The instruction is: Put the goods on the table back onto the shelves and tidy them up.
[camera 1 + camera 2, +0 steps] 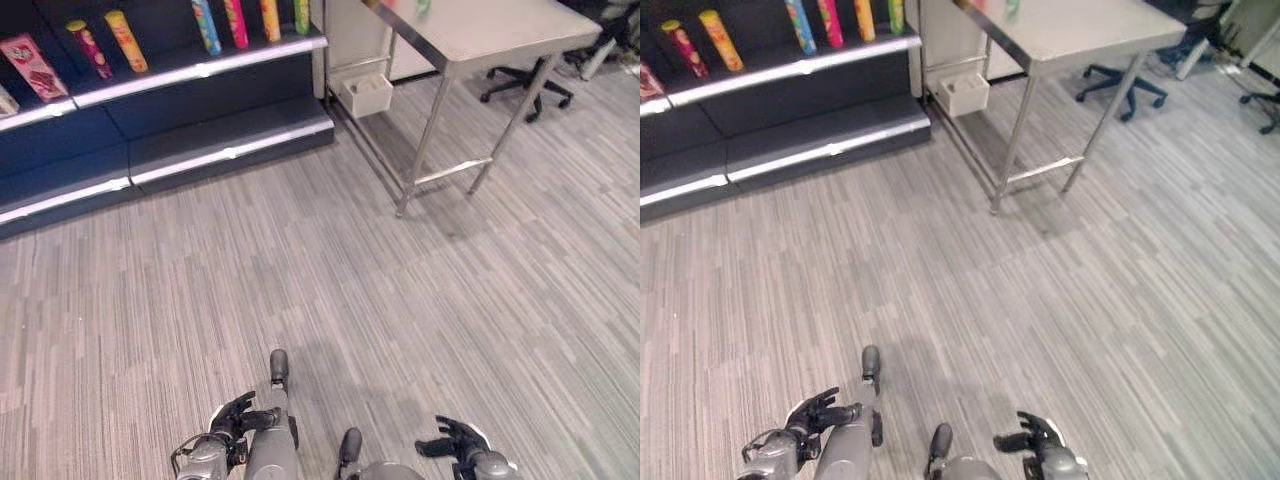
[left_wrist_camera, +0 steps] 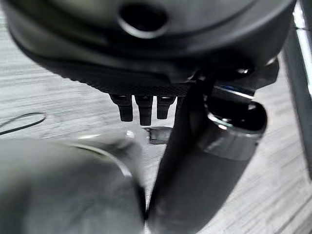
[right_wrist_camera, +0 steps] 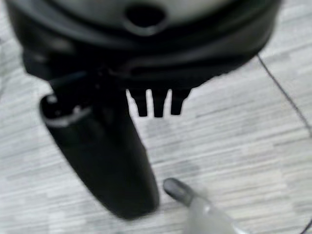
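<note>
Low down, both hands (image 1: 240, 415) (image 1: 450, 440) empty

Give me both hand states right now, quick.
Left hand: open, fingers relaxed, holding nothing, low over the floor.
Right hand: open, fingers relaxed, holding nothing.

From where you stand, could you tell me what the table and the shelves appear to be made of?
The table looks like brushed stainless steel: a dull grey sheen on top, thin shiny legs. The shelves seem dark blue painted metal or board with bright silvery edge strips; which one is unclear.
</note>
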{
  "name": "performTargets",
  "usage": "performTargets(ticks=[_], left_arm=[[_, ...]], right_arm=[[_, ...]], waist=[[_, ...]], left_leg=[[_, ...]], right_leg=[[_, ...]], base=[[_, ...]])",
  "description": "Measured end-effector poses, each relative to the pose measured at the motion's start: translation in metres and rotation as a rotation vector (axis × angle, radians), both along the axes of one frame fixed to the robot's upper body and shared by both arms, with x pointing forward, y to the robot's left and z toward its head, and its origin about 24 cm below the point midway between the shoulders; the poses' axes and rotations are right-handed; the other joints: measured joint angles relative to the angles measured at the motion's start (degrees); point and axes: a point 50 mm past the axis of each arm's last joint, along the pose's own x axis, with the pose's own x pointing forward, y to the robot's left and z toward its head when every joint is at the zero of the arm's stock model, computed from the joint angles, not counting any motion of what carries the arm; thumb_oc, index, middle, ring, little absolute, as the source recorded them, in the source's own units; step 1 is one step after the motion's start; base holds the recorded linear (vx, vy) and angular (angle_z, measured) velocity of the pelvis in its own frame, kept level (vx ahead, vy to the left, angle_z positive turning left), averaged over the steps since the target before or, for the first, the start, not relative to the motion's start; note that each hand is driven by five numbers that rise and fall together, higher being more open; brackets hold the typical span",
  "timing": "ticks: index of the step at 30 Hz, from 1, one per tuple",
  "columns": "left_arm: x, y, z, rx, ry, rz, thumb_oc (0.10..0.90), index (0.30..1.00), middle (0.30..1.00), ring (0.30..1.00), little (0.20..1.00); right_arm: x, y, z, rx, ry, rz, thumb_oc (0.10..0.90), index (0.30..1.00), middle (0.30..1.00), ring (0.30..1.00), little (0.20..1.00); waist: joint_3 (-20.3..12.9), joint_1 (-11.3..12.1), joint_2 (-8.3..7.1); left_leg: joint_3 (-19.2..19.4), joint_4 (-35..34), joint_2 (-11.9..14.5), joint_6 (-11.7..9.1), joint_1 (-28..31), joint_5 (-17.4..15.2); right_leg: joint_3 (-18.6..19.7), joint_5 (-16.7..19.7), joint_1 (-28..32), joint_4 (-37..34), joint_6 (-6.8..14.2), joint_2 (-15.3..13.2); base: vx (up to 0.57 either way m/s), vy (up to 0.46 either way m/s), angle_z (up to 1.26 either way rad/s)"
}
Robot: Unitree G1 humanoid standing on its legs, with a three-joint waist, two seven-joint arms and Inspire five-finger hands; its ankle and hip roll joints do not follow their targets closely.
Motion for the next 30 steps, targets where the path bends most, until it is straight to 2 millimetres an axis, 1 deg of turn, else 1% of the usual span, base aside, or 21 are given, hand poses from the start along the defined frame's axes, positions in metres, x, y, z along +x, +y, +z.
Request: performTargets(ticks=[4, 5, 6, 7, 8, 10, 11, 12, 13, 14, 15, 16, 19, 22, 23, 24, 25, 26, 27, 28, 30], left_arm=[[-0.032, 0.002, -0.011, 0.006, 0.090, 0.001, 0.800, 0.900, 0.900, 0.900, 0.900], [-0.037, 0.003, -0.012, 0.009, 0.108, 0.004, 0.800, 0.900, 0.900, 0.900, 0.900], [-0.040, 0.003, -0.013, 0.011, 0.120, 0.004, 0.800, 0.900, 0.900, 0.900, 0.900], [-0.040, 0.006, -0.013, 0.021, 0.122, 0.001, 0.800, 0.900, 0.900, 0.900, 0.900], [-0.041, 0.006, -0.013, 0.020, 0.126, -0.002, 0.800, 0.900, 0.900, 0.900, 0.900], [-0.040, 0.004, -0.013, 0.022, 0.127, -0.021, 0.800, 0.900, 0.900, 0.900, 0.900], [-0.039, 0.005, -0.013, 0.027, 0.124, -0.025, 0.800, 0.900, 0.900, 0.900, 0.900], [-0.031, 0.013, -0.008, 0.049, 0.094, -0.028, 0.800, 0.900, 0.900, 0.900, 0.900], [-0.027, 0.016, -0.006, 0.061, 0.090, -0.028, 0.800, 0.900, 0.900, 0.900, 0.900], [-0.023, 0.015, -0.005, 0.063, 0.084, -0.029, 0.800, 0.900, 0.900, 0.900, 0.900], [-0.022, 0.013, -0.005, 0.063, 0.080, -0.037, 0.800, 0.900, 0.900, 0.900, 0.900], [-0.023, 0.012, -0.005, 0.064, 0.084, -0.048, 0.800, 0.900, 0.900, 0.900, 0.900], [-0.016, 0.012, -0.003, 0.068, 0.064, -0.055, 0.800, 0.900, 0.900, 0.900, 0.900], [-0.020, 0.016, -0.005, 0.081, 0.091, -0.051, 0.800, 0.900, 0.900, 0.900, 0.900], [-0.022, 0.018, -0.005, 0.089, 0.101, -0.051, 0.800, 0.900, 0.900, 0.900, 0.900], [-0.024, 0.018, -0.006, 0.095, 0.111, -0.063, 0.800, 0.900, 0.900, 0.900, 0.900], [-0.027, 0.017, -0.007, 0.092, 0.123, -0.066, 0.800, 0.900, 0.900, 0.900, 0.900], [-0.037, 0.013, -0.011, 0.080, 0.148, -0.077, 0.800, 0.900, 0.900, 0.900, 0.900], [-0.038, 0.005, -0.014, 0.066, 0.155, -0.098, 0.800, 0.900, 0.900, 0.900, 0.900], [-0.039, -0.003, -0.015, 0.050, 0.158, -0.117, 0.800, 0.900, 0.900, 0.900, 0.900], [-0.034, -0.010, -0.015, 0.035, 0.138, -0.130, 0.800, 0.900, 0.900, 0.900, 0.900]], right_arm=[[-0.018, -0.005, -0.004, -0.012, 0.034, -0.004, 0.800, 0.900, 0.900, 0.900, 0.900], [-0.021, -0.005, -0.005, -0.012, 0.047, -0.003, 0.800, 0.900, 0.900, 0.900, 0.900], [-0.023, -0.004, -0.006, -0.015, 0.057, 0.008, 0.800, 0.900, 0.900, 0.900, 0.900], [-0.028, -0.001, -0.008, -0.008, 0.066, 0.008, 0.800, 0.900, 0.900, 0.900, 0.900], [-0.029, 0.000, -0.009, -0.005, 0.069, 0.010, 0.800, 0.900, 0.900, 0.900, 0.900], [-0.030, 0.000, -0.009, -0.004, 0.068, 0.005, 0.800, 0.900, 0.900, 0.900, 0.900], [-0.027, 0.000, -0.008, -0.001, 0.058, 0.005, 0.800, 0.900, 0.900, 0.900, 0.900], [-0.032, 0.004, -0.010, 0.012, 0.066, -0.005, 0.800, 0.900, 0.900, 0.900, 0.900], [-0.029, 0.004, -0.009, 0.013, 0.056, -0.010, 0.800, 0.900, 0.900, 0.900, 0.900], [-0.027, 0.002, -0.008, 0.013, 0.044, -0.033, 0.800, 0.900, 0.900, 0.900, 0.900], [-0.021, -0.001, -0.006, 0.011, 0.023, -0.043, 0.800, 0.900, 0.900, 0.900, 0.900], [-0.016, -0.003, -0.003, 0.006, -0.002, -0.041, 0.800, 0.900, 0.900, 0.900, 0.900], [-0.004, -0.005, 0.003, 0.004, -0.050, -0.034, 0.800, 0.900, 0.900, 0.900, 0.900], [0.006, 0.003, 0.004, 0.021, -0.065, -0.017, 0.800, 0.900, 0.900, 0.900, 0.900], [0.006, 0.007, 0.003, 0.032, -0.067, -0.018, 0.800, 0.900, 0.900, 0.900, 0.900], [0.004, 0.011, 0.001, 0.044, -0.064, -0.026, 0.800, 0.900, 0.900, 0.900, 0.900], [0.000, 0.012, -0.001, 0.047, -0.052, -0.028, 0.800, 0.900, 0.900, 0.900, 0.900], [-0.016, 0.012, -0.007, 0.056, -0.009, -0.065, 0.800, 0.900, 0.900, 0.900, 0.900], [-0.026, 0.006, -0.008, 0.040, 0.017, -0.076, 0.800, 0.900, 0.900, 0.900, 0.900], [-0.029, 0.000, -0.009, 0.023, 0.036, -0.074, 0.800, 0.900, 0.900, 0.900, 0.900], [-0.031, -0.004, -0.009, 0.012, 0.049, -0.079, 0.800, 0.900, 0.900, 0.900, 0.900]], waist=[[-4.59, -0.73, 0.09], [-6.10, -0.19, 0.38], [-6.62, 0.02, -0.13], [-7.10, -0.85, -1.53], [-7.20, -1.10, -1.42], [-7.62, -1.38, 0.04], [-7.69, -1.69, 0.09], [-8.14, -2.16, -1.76], [-7.70, -3.17, -1.94], [-7.16, -3.70, -1.03], [-6.40, -3.81, 0.35], [-5.49, -4.18, 2.32], [-4.29, -5.97, 3.63], [-3.20, -5.96, 2.26], [-2.57, -6.52, 1.05], [-2.01, -7.51, -0.39], [-1.97, -8.10, -1.24], [-2.74, -9.56, -3.08], [-2.58, -9.77, -2.17], [-2.98, -10.01, -0.46], [-3.01, -10.35, -0.36]], left_leg=[[-0.99, -0.15, -3.01, 1.69, 5.33, 1.32], [-0.94, -0.16, -3.87, 3.67, 6.10, 2.67], [-0.33, -0.19, -4.59, 6.90, 7.88, 5.27], [0.54, 0.03, -6.74, 10.45, 9.53, 3.74], [1.27, -0.07, -7.76, 11.79, 12.29, 1.56], [1.28, 0.14, -7.80, 12.43, 14.26, 0.85], [0.81, 0.16, -8.11, 12.33, 14.46, 0.74], [-0.25, 0.95, -11.89, 14.64, 16.28, -2.99], [-2.09, 0.71, -13.19, 16.61, 17.63, -4.69], [-2.73, 0.70, -13.39, 17.60, 19.35, -6.07], [-2.91, 0.69, -12.77, 17.73, 20.74, -7.10], [-3.10, 0.69, -12.01, 16.52, 21.77, -6.89], [-5.17, 0.71, -11.80, 15.48, 23.14, -8.29], [-6.15, 0.66, -11.80, 15.33, 25.70, -12.04], [-6.98, 0.65, -12.00, 14.87, 27.29, -13.19], [-8.46, 0.66, -12.16, 14.40, 28.97, -14.63], [-9.50, 0.64, -12.16, 14.09, 30.11, -15.79], [-12.46, 0.32, -12.03, 12.97, 33.02, -18.80], [-13.31, 0.39, -10.35, 12.39, 35.03, -20.34], [-13.58, 0.99, -8.58, 10.97, 35.68, -20.78], [-12.92, 1.94, -7.20, 7.35, 36.20, -18.31]], right_leg=[[2.15, -1.14, 3.06, -0.51, 1.96, 0.11], [3.51, -1.97, 3.62, -0.36, 2.69, -0.32], [3.94, -2.48, 5.09, -0.14, 3.61, -1.58], [3.93, -3.47, 5.38, 1.47, 5.29, -3.63], [3.89, -5.11, 4.10, 8.97, 7.98, -5.53], [3.60, -6.03, -3.36, 27.12, 9.45, -7.32], [3.42, -7.36, -7.05, 35.70, 10.44, -9.25], [6.34, -3.50, -14.03, 49.22, 11.58, -15.05], [7.29, -1.76, -16.49, 54.76, 12.41, -16.98], [6.71, -1.96, -18.04, 56.74, 12.33, -17.07], [5.38, -4.22, -19.17, 55.59, 10.89, -16.71], [3.06, -5.99, -19.56, 50.85, 9.68, -16.33], [1.77, -5.76, -23.20, 36.70, 10.46, -14.95], [2.29, 0.49, -23.27, 12.02, 12.72, -11.05], [2.28, 3.20, -23.27, 4.59, 13.34, -9.93], [2.34, 5.27, -23.91, 1.41, 13.52, -9.14], [2.37, 6.03, -24.36, 0.56, 13.56, -8.81], [1.78, 5.34, -23.94, 3.59, 13.84, -9.19], [1.61, 9.08, -23.98, 6.51, 10.65, -8.02], [1.10, 9.73, -23.86, 8.45, 9.90, -6.46], [1.94, 12.02, -22.28, 8.74, 6.67, -5.23]], base=[[0.34, 0.170, -0.27], [0.37, 0.216, -0.60], [0.35, 0.231, -0.47], [0.51, 0.419, -0.30], [0.26, 0.272, -0.12], [0.15, 0.215, -0.07], [0.29, 0.316, 0.22], [0.35, 0.273, 0.44], [0.40, 0.214, 0.45], [0.22, 0.057, 0.25], [0.22, 0.011, 0.10], [0.21, -0.027, 0.21], [0.34, -0.056, 0.37], [0.40, -0.048, 0.14], [0.39, -0.032, 0.39], [0.39, -0.046, 0.57], [0.47, -0.078, 1.00], [0.37, -0.067, 0.88], [0.38, -0.085, 0.88], [0.28, -0.086, 0.43], [0.39, -0.141, 0.47]])
